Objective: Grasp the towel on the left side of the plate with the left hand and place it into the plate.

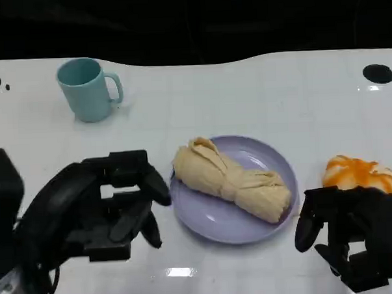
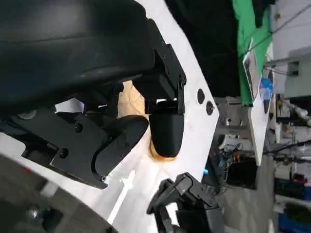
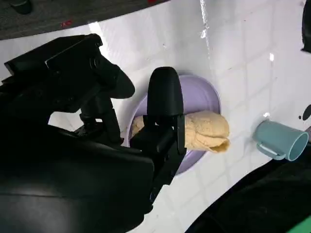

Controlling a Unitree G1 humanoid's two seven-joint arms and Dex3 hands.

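Note:
A rolled pale-yellow towel [image 1: 231, 178] lies across the lavender plate [image 1: 222, 221] in the middle of the table; the right wrist view shows the same towel [image 3: 206, 131] on the plate [image 3: 200, 94]. My left hand [image 1: 114, 206] hovers just left of the plate, fingers only slightly open and holding nothing, a little apart from the towel. The left wrist view has that left hand [image 2: 121, 121] with a bit of towel [image 2: 127, 99] behind its fingers. My right hand [image 1: 349, 235] sits at the lower right, right of the plate, fingers apart and empty.
A light blue mug [image 1: 86, 88] stands at the back left. An orange-and-white object [image 1: 358, 174] lies right of the plate, just beyond my right hand. The table's far edge meets a dark background, with round black holes [image 1: 377, 73] near the corners.

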